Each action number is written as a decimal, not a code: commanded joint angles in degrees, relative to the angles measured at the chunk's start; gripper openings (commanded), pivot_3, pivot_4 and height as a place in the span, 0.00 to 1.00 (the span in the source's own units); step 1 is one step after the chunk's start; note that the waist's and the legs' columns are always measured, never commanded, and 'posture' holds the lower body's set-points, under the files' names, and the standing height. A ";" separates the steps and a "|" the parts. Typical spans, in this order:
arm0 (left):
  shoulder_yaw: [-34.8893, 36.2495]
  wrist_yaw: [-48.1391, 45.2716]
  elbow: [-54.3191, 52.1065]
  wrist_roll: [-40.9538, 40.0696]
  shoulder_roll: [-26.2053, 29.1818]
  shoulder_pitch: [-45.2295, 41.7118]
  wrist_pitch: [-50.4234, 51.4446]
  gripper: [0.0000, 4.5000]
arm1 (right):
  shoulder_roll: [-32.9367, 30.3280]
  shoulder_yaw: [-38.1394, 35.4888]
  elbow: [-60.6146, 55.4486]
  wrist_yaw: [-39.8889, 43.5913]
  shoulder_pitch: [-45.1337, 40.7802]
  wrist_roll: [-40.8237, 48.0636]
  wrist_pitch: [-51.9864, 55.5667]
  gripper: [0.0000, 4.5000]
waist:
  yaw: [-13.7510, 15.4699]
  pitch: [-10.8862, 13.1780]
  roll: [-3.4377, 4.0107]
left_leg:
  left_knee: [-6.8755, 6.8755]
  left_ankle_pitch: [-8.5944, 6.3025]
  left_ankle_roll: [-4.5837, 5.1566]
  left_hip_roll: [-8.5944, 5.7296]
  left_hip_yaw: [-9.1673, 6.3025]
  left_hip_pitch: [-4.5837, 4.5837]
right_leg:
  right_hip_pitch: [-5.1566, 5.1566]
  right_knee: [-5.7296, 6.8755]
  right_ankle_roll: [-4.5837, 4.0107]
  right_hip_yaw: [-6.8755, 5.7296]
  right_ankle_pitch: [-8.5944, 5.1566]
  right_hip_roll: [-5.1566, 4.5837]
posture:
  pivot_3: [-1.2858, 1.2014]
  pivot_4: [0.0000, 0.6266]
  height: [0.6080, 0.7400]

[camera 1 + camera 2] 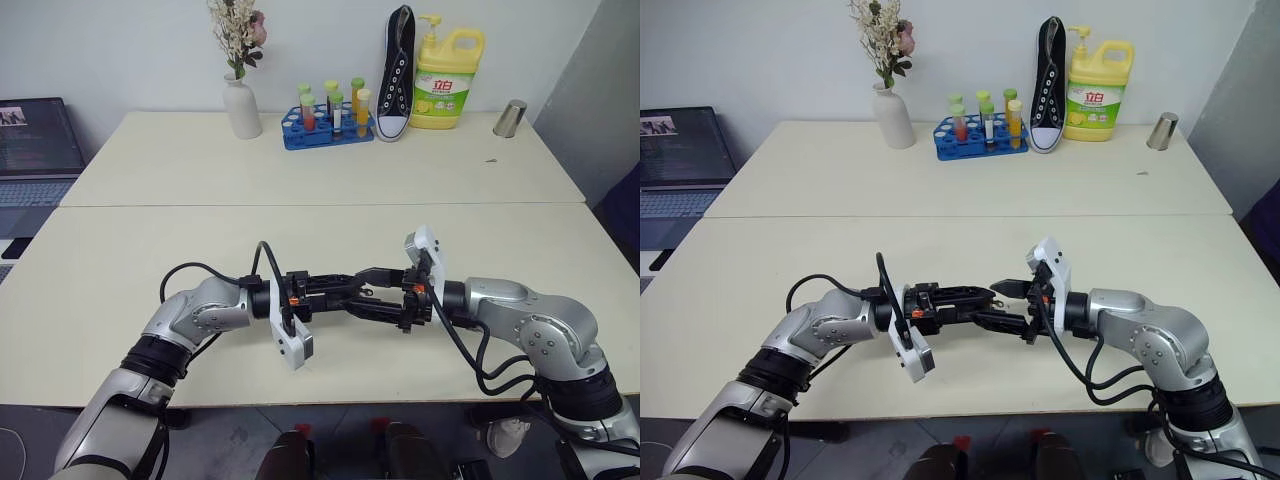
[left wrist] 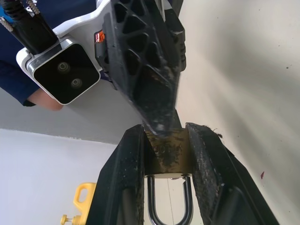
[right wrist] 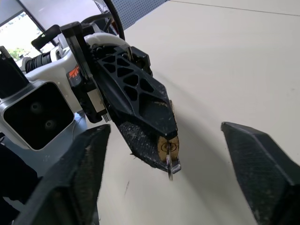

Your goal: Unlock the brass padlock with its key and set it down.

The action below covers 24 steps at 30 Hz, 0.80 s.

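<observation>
One small brass padlock (image 2: pixel 168 154) is clamped between the two black fingers of the left gripper (image 1: pixel 352 291), above the near table (image 1: pixel 120 290) and just below the centre of the head view. Its golden body is dulled and scuffed, and its thin silvery U-shaped shackle (image 2: pixel 168 206) is seen seated in the body, cut off by the frame edge at 6 o'clock in the left wrist view. In the right wrist view the golden body is shown end-on, with the thin silvery shackle (image 3: pixel 169 165) seen below it. The right gripper (image 1: pixel 375 292) is held with its fingers spread wide apart and the padlock between them, directly facing the left one; one finger (image 2: pixel 140 61) is seen just over the padlock, though contact cannot be judged. From the padlock at 12 o'clock, on the far table, a yellow detergent bottle (image 1: pixel 446 78) with an unreadable green label is stood beside a black sneaker (image 1: pixel 396 72), a blue tube rack (image 1: pixel 328 112), a white vase (image 1: pixel 240 105) and a metal cup (image 1: pixel 510 118). At 10 o'clock a laptop (image 1: pixel 35 150) is cut off.
</observation>
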 commanded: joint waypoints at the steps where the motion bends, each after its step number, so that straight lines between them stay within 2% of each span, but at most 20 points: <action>1: 0.09 0.34 -1.82 -2.24 -0.04 -0.03 0.21 0.22 | 0.65 -0.46 -0.73 0.97 -1.21 -0.62 -1.14 0.55 | 0.00 0.00 0.00 | 0.00 0.00 0.00 0.00 0.00 0.00 | 0.00 0.00 0.00 0.00 0.00 0.00 | 0.52 0.24 1.00; 7: 0.14 0.26 -1.64 -2.24 0.19 -0.08 0.17 0.22 | 1.33 -0.80 -0.24 1.81 -1.70 -0.66 -1.04 0.06 | 0.00 0.00 0.00 | 0.00 0.00 0.00 0.00 0.00 0.00 | 0.00 0.00 0.00 0.00 0.00 0.00 | 0.52 0.24 1.00; 8: 0.13 0.23 -1.60 -2.26 0.18 -0.09 0.20 0.22 | 1.46 -0.94 -0.08 1.99 -1.81 -0.59 -0.93 0.03 | 0.00 0.00 0.00 | 0.00 0.00 0.00 0.00 0.00 0.00 | 0.00 0.00 0.00 0.01 0.00 0.00 | 0.52 0.24 1.00; 18: -0.99 -0.84 -2.05 -3.93 0.99 1.04 -0.20 0.22 | 1.83 -0.67 -0.25 3.63 -1.92 -1.70 -1.13 0.03 | 0.00 0.00 0.00 | 0.00 0.00 0.00 0.00 -0.01 0.00 | 0.00 0.00 0.00 0.00 0.00 0.00 | 0.52 0.24 1.00; 21: -3.12 -3.57 -1.81 -8.43 1.84 1.54 1.20 0.22 | 1.71 -0.42 -0.40 3.86 -1.76 -2.00 -1.31 0.03 | -0.02 0.00 0.01 | 0.00 0.00 0.00 0.00 0.00 0.00 | 0.00 0.00 0.00 0.00 0.00 0.00 | 0.52 0.24 1.00; 24: -3.59 -5.31 -2.50 -11.77 2.31 1.87 2.79 0.43 | 1.61 -0.28 -0.49 3.93 -1.63 -2.15 -1.40 0.03 | -0.04 0.00 0.01 | 0.00 0.00 0.00 0.02 0.00 0.00 | 0.00 0.00 0.00 0.01 0.00 0.00 | 0.52 0.24 1.00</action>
